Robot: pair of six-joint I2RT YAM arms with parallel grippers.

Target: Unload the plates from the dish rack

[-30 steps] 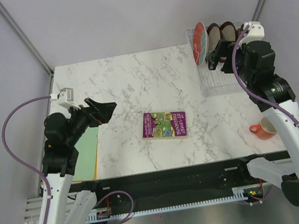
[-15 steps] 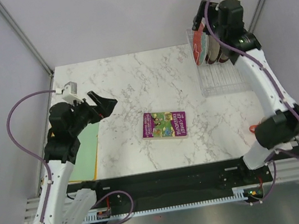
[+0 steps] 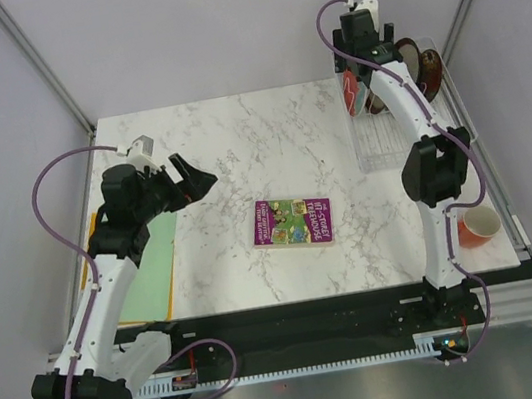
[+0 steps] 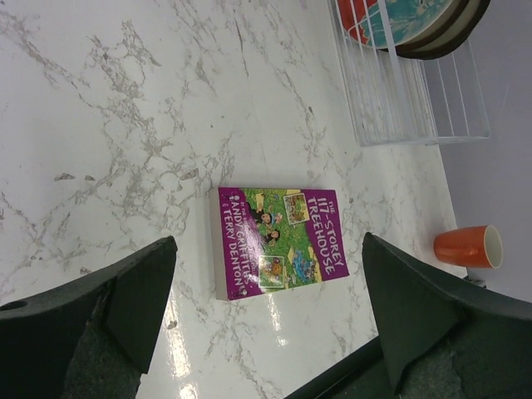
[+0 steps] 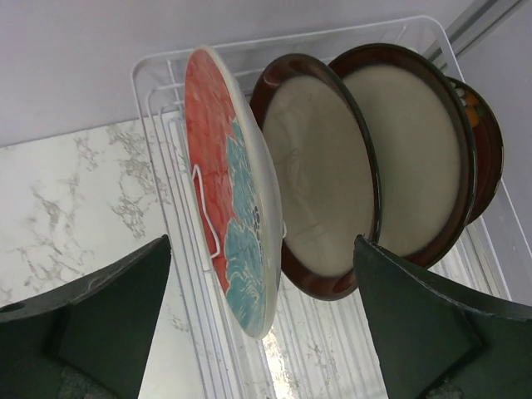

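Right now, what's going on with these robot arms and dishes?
The right gripper hovers open over the dish rack at the far right corner of the table, touching nothing. The coral-red plate and the brown plates stand on edge in it, none unloaded yet. The left gripper hangs open over the table, facing the purple book, holding nothing.

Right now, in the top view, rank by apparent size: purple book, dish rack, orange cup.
1. dish rack, though it is partly hidden
2. purple book
3. orange cup
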